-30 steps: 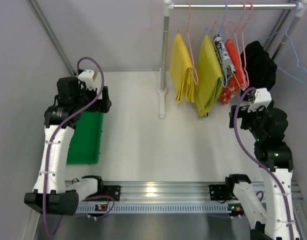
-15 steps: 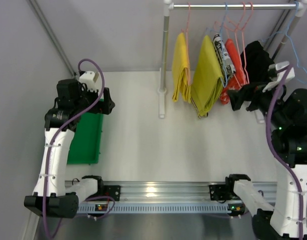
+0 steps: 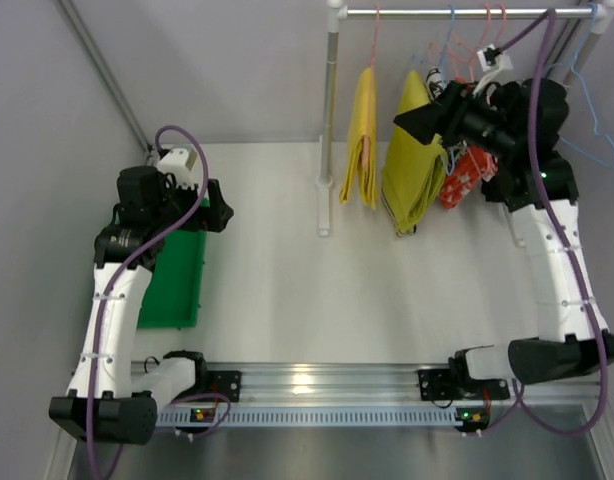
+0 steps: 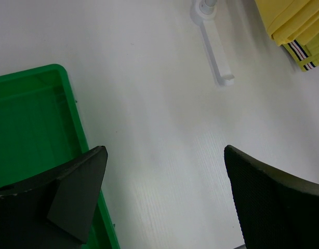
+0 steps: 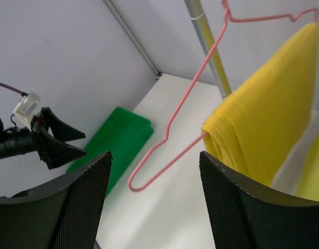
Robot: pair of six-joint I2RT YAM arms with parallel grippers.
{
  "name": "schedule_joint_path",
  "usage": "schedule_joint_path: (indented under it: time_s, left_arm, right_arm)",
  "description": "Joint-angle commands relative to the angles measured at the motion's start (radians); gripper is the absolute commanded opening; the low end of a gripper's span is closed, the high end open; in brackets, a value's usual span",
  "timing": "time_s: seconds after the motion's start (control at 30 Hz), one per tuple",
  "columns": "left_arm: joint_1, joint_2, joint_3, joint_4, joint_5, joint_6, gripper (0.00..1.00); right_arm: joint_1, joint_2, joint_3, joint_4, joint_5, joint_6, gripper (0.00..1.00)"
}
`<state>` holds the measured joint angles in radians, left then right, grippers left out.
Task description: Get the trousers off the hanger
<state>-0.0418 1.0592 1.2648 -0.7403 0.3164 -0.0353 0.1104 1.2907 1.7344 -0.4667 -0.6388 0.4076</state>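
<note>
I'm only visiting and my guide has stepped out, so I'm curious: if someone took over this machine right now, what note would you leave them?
Left gripper: open, empty, above the table beside the green bin.
Right gripper: open, empty, raised near the rail, facing the bright yellow trousers on the pink hanger.
The olive-yellow trousers hang next to them on the same rail.
Done: nothing removed yet.
Left: take the bright yellow pair off.
</note>
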Motion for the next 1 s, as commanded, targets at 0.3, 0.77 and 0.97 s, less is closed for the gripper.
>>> schedule_joint_path:
  time_s: [0.3, 0.77, 0.97]
  left_arm:
    - [0.005, -0.007, -0.001, 0.042, -0.033, -0.011, 0.99]
    - [0.005, 0.007, -0.010, 0.033, -0.045, 0.005, 0.99]
    - [0.005, 0.013, -0.024, 0.036, -0.039, 0.002, 0.99]
  right_arm:
    - [0.137, 0.281, 0.111, 0.327, 0.076, 0.388, 0.62]
    - [0.161, 0.476, 0.165, 0.496, 0.054, 0.599, 0.53]
    - [0.190, 0.518, 0.178, 0.559, 0.050, 0.646, 0.50]
